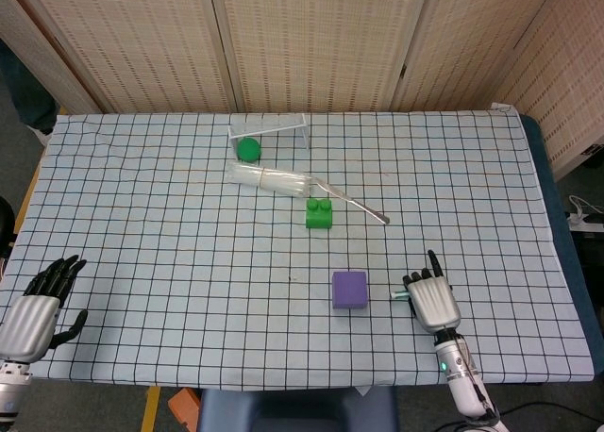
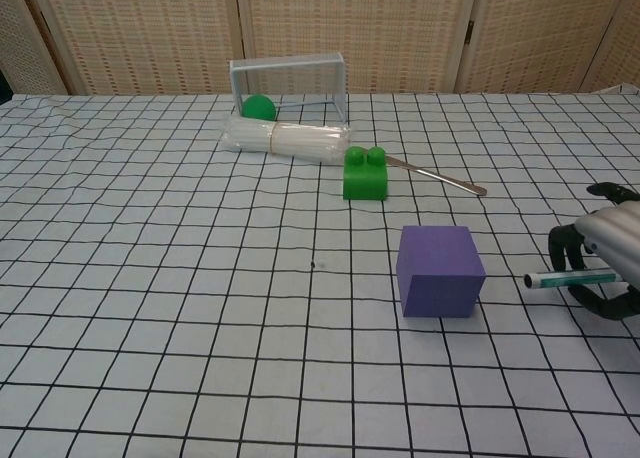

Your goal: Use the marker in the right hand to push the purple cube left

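The purple cube (image 1: 350, 289) (image 2: 440, 271) sits on the checked cloth near the front of the table. Just right of it, my right hand (image 1: 432, 298) (image 2: 607, 261) grips a white-and-teal marker (image 2: 571, 277) (image 1: 400, 294). The marker lies level, its tip pointing left at the cube's right face with a gap between them. My left hand (image 1: 40, 306) hovers at the front left corner, far from the cube, fingers apart and holding nothing; the chest view does not show it.
A green toy brick (image 1: 320, 213) (image 2: 365, 174) stands behind the cube, with a metal spoon (image 2: 440, 178) beside it. Further back lie a clear plastic bundle (image 2: 288, 138), a green ball (image 2: 259, 107) and a small white goal frame (image 2: 290, 79). The table's front edge (image 1: 311, 387) runs close below the hands.
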Controlling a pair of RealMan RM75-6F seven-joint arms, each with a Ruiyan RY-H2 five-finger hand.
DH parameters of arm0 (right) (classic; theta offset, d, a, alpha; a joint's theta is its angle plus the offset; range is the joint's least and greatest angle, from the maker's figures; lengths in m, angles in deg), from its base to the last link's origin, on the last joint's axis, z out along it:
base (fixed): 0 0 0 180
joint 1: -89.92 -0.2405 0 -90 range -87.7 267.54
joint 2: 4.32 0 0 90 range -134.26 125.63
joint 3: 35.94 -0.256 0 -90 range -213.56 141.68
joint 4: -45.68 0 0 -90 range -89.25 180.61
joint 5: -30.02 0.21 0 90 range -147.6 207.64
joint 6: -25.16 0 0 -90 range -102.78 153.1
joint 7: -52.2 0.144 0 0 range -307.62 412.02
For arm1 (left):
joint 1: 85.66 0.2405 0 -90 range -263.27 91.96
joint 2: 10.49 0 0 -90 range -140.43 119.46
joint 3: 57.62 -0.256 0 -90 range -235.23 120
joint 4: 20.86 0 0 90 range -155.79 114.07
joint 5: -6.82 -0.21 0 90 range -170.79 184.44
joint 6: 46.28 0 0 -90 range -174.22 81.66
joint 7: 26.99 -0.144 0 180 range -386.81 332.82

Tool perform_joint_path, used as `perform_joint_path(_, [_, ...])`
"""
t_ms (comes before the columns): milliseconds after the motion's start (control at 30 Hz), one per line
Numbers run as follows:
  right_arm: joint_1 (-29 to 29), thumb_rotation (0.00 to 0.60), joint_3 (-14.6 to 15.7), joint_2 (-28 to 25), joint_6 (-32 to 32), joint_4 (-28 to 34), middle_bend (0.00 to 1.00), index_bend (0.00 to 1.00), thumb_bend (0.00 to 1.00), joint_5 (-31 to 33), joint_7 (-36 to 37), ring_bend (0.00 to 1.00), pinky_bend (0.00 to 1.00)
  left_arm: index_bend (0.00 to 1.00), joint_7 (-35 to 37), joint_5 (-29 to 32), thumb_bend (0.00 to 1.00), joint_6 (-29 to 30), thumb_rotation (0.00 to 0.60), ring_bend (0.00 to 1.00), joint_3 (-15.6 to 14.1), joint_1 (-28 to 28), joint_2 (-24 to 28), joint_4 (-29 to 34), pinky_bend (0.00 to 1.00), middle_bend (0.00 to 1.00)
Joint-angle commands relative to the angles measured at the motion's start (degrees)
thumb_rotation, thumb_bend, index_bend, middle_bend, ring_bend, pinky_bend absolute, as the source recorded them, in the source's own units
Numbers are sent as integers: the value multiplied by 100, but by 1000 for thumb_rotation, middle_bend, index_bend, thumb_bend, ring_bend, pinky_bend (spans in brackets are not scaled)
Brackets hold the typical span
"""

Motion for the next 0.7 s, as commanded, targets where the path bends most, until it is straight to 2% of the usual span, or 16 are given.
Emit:
perform_joint_path(33, [-64,600,-86,38,44,58,768,850,434,46,-56,356,34,38,10,-14,407,5,600,2,-6,0,4,2,154,0])
perform_joint_path(367, [-315,600,-295,405,237,-44,773,860,433,256,-409,356,34,39,139,-85,407,62,600,2,-27,16,49,3,155,0])
perform_joint_path(700, [-470,600,-259,689,337,-43,773,860,434,289,-656,356,34,39,326,-170,407,126,600,2,-51,31,111,-19,156,0])
